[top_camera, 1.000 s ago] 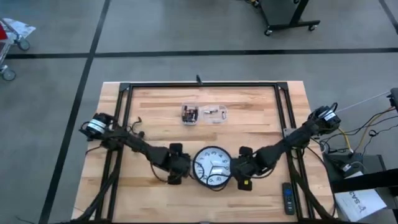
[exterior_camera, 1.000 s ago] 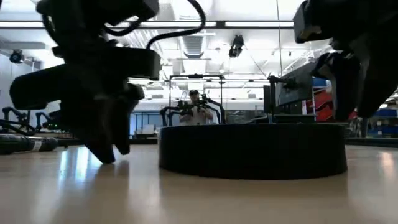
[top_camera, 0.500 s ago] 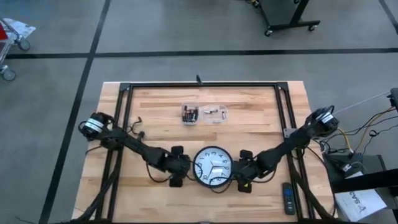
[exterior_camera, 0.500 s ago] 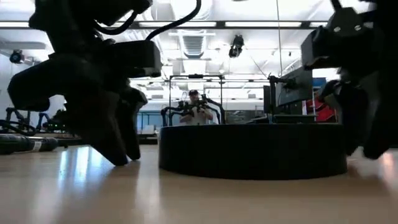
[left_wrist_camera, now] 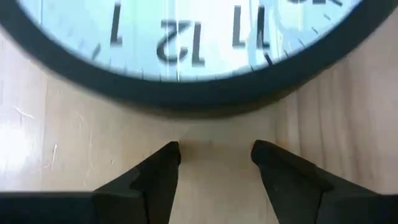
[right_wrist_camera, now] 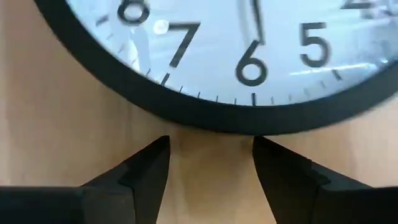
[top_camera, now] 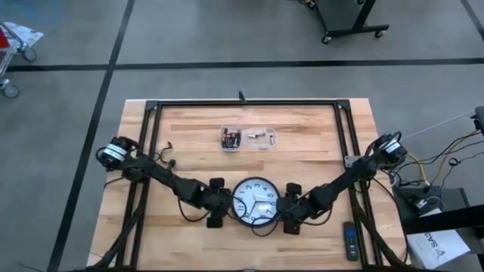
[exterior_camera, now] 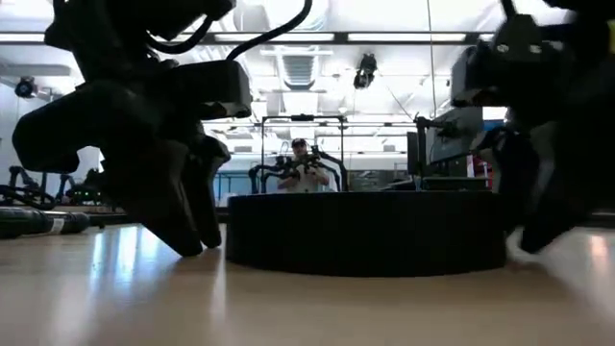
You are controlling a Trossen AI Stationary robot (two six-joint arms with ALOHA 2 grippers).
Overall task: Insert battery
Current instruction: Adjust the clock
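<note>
Wrist views alone show left gripper [left_wrist_camera: 214, 152] and right gripper [right_wrist_camera: 210, 146] spread, flanking the clock [top_camera: 256, 202].

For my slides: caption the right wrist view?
Open right claw facing the clock rim near the 6, face up on the table.

Clock boxed in on both sides, lots of open tabletop behind it

The left tool [top_camera: 218, 205] and right tool [top_camera: 290, 214], fingers spread, flank the clock [top_camera: 255, 201], so its sides are blocked. Bare tabletop [top_camera: 302, 155] runs behind it to two small clear boxes [top_camera: 248, 138] near the far edge. A black frame [top_camera: 245, 103] rings the tabletop, and a remote [top_camera: 350, 240] lies by the right rail
</note>
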